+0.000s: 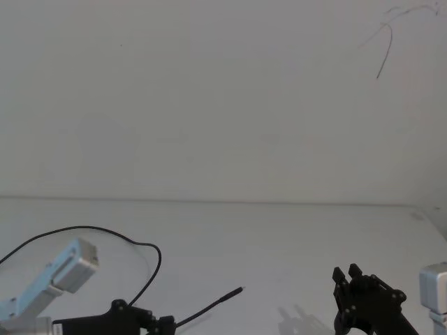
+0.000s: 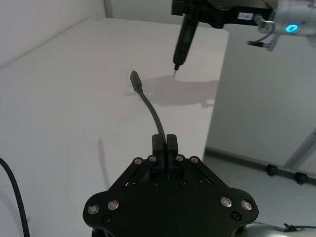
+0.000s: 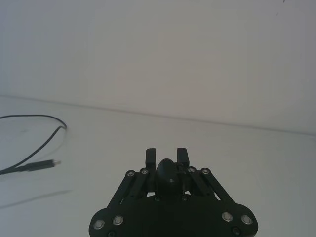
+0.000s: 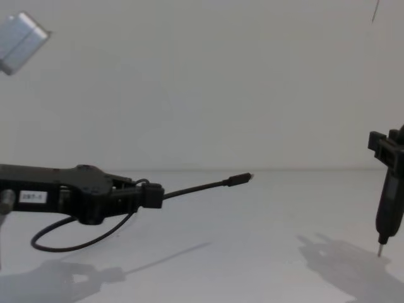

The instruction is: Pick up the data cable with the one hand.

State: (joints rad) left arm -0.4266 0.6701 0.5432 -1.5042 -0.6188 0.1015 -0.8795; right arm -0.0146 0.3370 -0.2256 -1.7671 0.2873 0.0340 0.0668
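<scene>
Black cord is what catches the eye first: the data cable (image 4: 202, 187) juts out of the left gripper (image 4: 154, 194), low at the robot's left over the white table (image 4: 265, 214). The jaws are pressed together on the cord a short way behind its plug (image 4: 240, 178). The free end sticks straight out ahead of the fingertips, tilted a little upward, and points towards the robot's right. That end is clear of the table, with its thin shadow (image 4: 170, 255) lying on the surface below. Behind the jaws the rest of the cord droops in a loose loop under the gripper. From the head view it sweeps in a long arc across the table and out at the left edge. A small white label (image 4: 33, 197) sits on the side of the gripper body.

Over on the robot's right, well apart from the plug, the right gripper (image 1: 347, 272) hangs above the table. Its jaws are closed around the top of a dark pen-shaped tool (image 4: 386, 208), which hangs point down, its fine tip just above the surface and over its own shadow. The plug and the tool tip are at about the same depth on the table, with bare white surface between them. A plain pale wall (image 4: 208, 82) stands behind the table.
</scene>
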